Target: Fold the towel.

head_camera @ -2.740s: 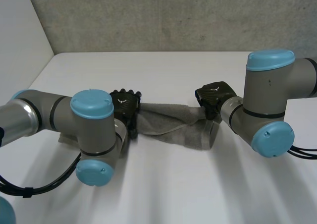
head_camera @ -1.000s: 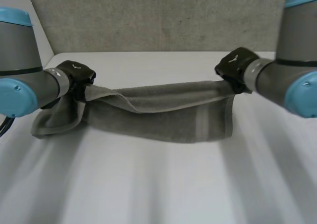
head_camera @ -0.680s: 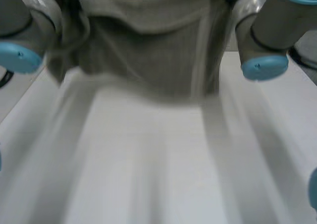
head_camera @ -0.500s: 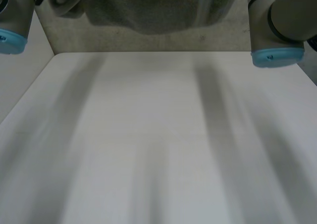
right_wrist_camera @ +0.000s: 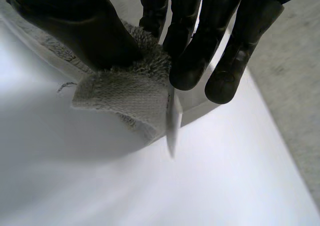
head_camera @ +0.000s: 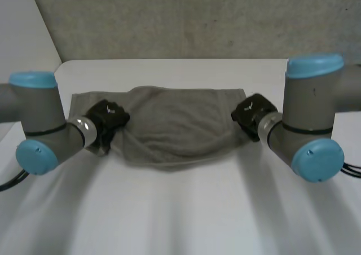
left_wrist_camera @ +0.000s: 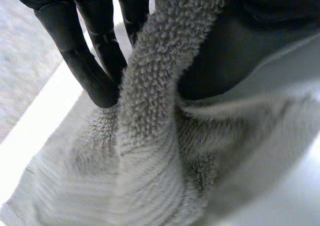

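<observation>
A grey towel (head_camera: 169,125) lies spread across the middle of the white table (head_camera: 186,210), its near edge sagging between my two hands. My left hand (head_camera: 107,122) holds the towel's near left part; in the left wrist view its fingers (left_wrist_camera: 92,61) pinch a thick ridge of the towel (left_wrist_camera: 155,111). My right hand (head_camera: 251,115) holds the near right corner. In the right wrist view the thumb and fingers (right_wrist_camera: 195,46) clamp that towel corner (right_wrist_camera: 125,96) just above the table.
A grey wall (head_camera: 197,18) runs along the table's far edge, and a pale side wall (head_camera: 22,35) stands at the left. The near half of the white table lies bare in front of the towel.
Both hands swung the towel up high, then brought it back down; it now lies spread wider and flatter, with both hands lower and nearer me.
</observation>
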Controlling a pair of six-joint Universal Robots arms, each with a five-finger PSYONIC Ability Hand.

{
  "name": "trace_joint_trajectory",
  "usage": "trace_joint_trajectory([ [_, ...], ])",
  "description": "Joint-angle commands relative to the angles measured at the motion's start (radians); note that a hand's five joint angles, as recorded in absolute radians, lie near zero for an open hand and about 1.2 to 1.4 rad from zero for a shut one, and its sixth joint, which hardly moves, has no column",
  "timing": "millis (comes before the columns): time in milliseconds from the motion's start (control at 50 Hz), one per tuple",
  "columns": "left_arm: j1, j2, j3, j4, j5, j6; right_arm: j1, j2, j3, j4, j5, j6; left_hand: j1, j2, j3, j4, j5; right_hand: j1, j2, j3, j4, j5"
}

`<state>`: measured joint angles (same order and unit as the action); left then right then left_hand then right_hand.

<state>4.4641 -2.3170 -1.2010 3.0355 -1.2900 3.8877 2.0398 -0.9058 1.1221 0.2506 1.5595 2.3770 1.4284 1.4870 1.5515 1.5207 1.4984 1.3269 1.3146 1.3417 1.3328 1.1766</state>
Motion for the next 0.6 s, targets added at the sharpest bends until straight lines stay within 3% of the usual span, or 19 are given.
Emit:
trace_joint_trajectory([
  [20, 0.027, 0.028, -0.078, -0.003, -0.006, 0.061, -0.029, -0.057, 0.122, -0.056, -0.001, 0.01, -0.043, -0.102, -0.167, -0.136, -0.288, 0.069, 0.082, 0.055, 0.063, 0.045],
  [60, 0.034, 0.047, -0.086, -0.003, -0.011, 0.061, -0.03, -0.07, 0.136, -0.068, -0.001, 0.011, -0.173, -0.231, -0.296, -0.265, -0.417, 0.069, 0.082, 0.055, 0.063, 0.045],
  [100, 0.041, 0.083, -0.106, -0.001, -0.012, 0.047, -0.032, -0.081, 0.151, -0.082, -0.001, 0.011, -0.537, -0.596, -0.661, -0.63, -0.782, 0.069, 0.082, 0.055, 0.063, 0.045],
  [120, 0.041, 0.083, -0.106, -0.001, -0.012, 0.047, -0.035, -0.093, 0.168, -0.094, 0.001, 0.013, -0.54, -0.598, -0.663, -0.632, -0.784, 0.069, 0.082, 0.055, 0.063, 0.045],
  [200, 0.043, 0.129, -0.164, 0.0, -0.012, 0.047, -0.036, -0.111, 0.202, -0.119, 0.001, 0.015, -0.973, -1.031, -1.096, -1.065, -1.217, 0.069, 0.082, 0.055, 0.063, 0.045],
  [220, 0.043, 0.129, -0.164, 0.0, -0.012, 0.047, -0.036, -0.117, 0.218, -0.131, 0.002, 0.013, -0.974, -1.033, -1.097, -1.066, -1.219, 0.069, 0.082, 0.055, 0.063, 0.045],
  [240, 0.044, 0.143, -0.185, 0.003, -0.014, 0.047, -0.039, -0.122, 0.232, -0.148, 0.005, 0.013, -1.198, -1.257, -1.321, -1.29, -1.442, 0.069, 0.082, 0.055, 0.063, 0.045],
  [400, 0.035, 0.194, -0.298, 0.071, -0.038, 0.024, -0.078, -0.137, 0.269, -0.208, 0.043, 0.013, -1.233, -1.291, -1.356, -1.325, -1.477, 0.069, 0.082, 0.055, 0.063, 0.045],
  [600, 0.04, 0.222, -0.374, 0.164, -0.201, -0.071, -0.096, -0.137, 0.298, -0.218, 0.05, 0.036, -1.168, -1.226, -1.291, -1.26, -1.412, 0.069, 0.082, 0.055, 0.063, 0.045],
])
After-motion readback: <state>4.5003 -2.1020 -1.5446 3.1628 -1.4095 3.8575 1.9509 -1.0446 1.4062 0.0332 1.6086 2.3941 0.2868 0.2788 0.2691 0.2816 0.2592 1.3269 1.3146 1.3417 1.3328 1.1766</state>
